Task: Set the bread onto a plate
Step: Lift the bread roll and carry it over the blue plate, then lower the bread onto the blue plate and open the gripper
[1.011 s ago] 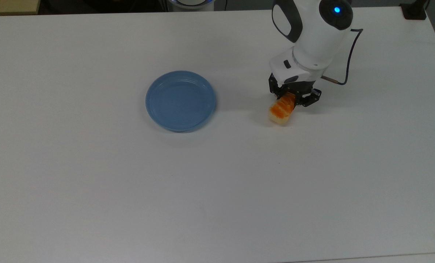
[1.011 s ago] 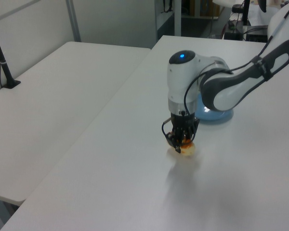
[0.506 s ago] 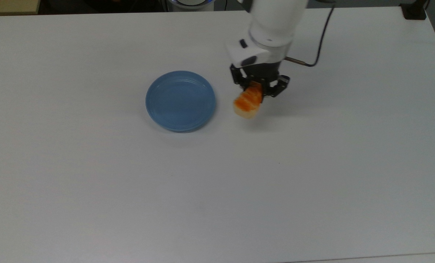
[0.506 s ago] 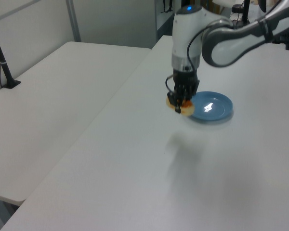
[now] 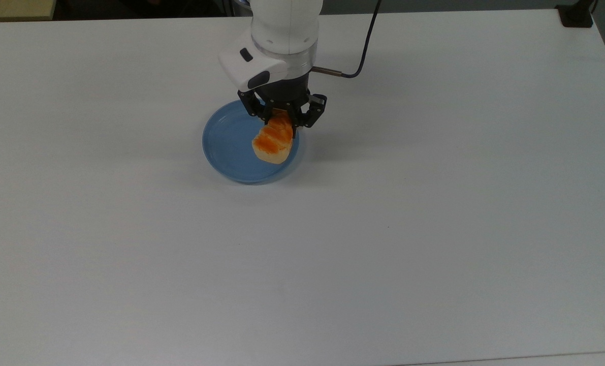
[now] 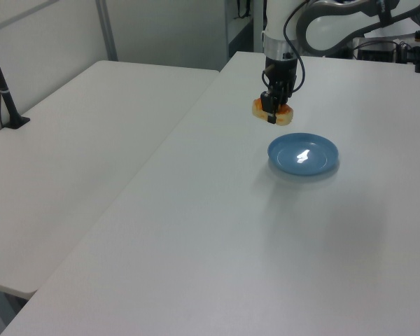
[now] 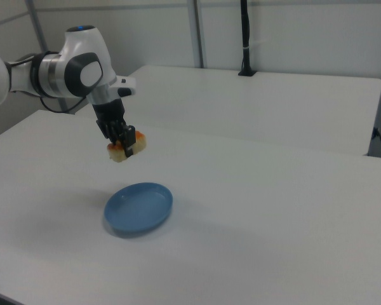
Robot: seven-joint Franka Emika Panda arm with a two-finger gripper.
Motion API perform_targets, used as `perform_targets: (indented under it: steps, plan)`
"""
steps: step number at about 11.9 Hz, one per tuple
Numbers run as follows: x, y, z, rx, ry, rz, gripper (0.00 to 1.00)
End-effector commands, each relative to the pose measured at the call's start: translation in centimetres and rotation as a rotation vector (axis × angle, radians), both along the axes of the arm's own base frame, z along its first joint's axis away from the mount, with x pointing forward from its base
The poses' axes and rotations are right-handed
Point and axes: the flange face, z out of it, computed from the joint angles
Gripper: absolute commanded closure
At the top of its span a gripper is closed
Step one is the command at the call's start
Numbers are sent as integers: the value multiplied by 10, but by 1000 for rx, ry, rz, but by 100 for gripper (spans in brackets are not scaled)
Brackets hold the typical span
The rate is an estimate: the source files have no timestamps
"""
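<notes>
Fingers (image 5: 296, 123) of the gripper (image 5: 281, 121) are clamped on the bread (image 5: 272, 143), held in the air above the plate (image 5: 226, 147) on the table (image 5: 434, 229), so pickup and carry look done, with lowering and release left.

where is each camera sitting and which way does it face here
Top view: high above the white table, looking down; the arm's white wrist enters from the top edge, the gripper holding the bread over the plate.
Left view: raised at one table end, looking along it; the arm reaches in from the upper right.
Right view: raised at the opposite side, looking across; the arm comes from the left.
Both side views show the bread held clear above the plate.
</notes>
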Motion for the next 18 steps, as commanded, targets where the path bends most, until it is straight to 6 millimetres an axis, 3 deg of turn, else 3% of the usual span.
perform_targets:
  steps: [1, 4, 8, 11, 12, 13, 14, 18]
  plan:
    - [-16, -11, -28, -26, 76, 46, 55]
    - [-27, -37, -51, -43, 121, 43, 55]
    - [-42, -49, -90, -99, 152, 75, 55]
    - [-44, -59, -103, -116, 136, 79, 57]
    - [-43, -59, -102, -116, 129, 78, 47]
    - [-43, -58, -102, -116, 130, 69, 21]
    - [-43, -58, -103, -116, 132, 67, 11]
    - [-44, -58, -103, -119, 133, 60, 7]
